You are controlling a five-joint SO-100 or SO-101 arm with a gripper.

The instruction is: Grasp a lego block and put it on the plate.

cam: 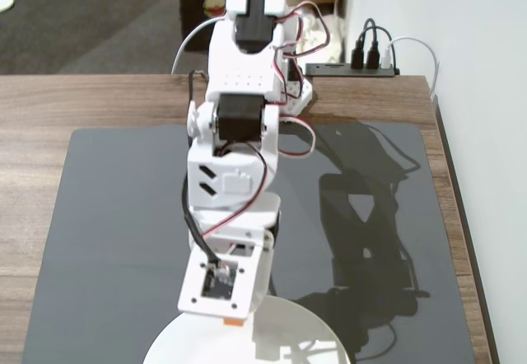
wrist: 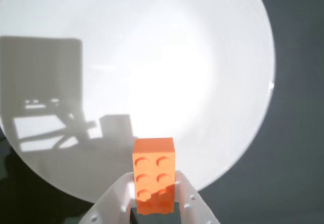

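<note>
In the wrist view an orange lego block (wrist: 153, 171) with two rows of studs sits clamped between the two white fingers of my gripper (wrist: 154, 186), which is shut on it. The block hangs over the near rim of the large white plate (wrist: 101, 41), which fills most of that view. In the fixed view the white arm leans forward and down. A sliver of the orange lego block (cam: 233, 322) shows under the wrist, just above the plate (cam: 292, 335) at the bottom edge. The fingertips themselves are hidden there by the wrist housing.
A dark grey mat (cam: 123, 216) covers the wooden table (cam: 82, 100). The table's right edge runs along a white wall. A USB hub with cables (cam: 354, 67) lies at the back right, behind the arm's base.
</note>
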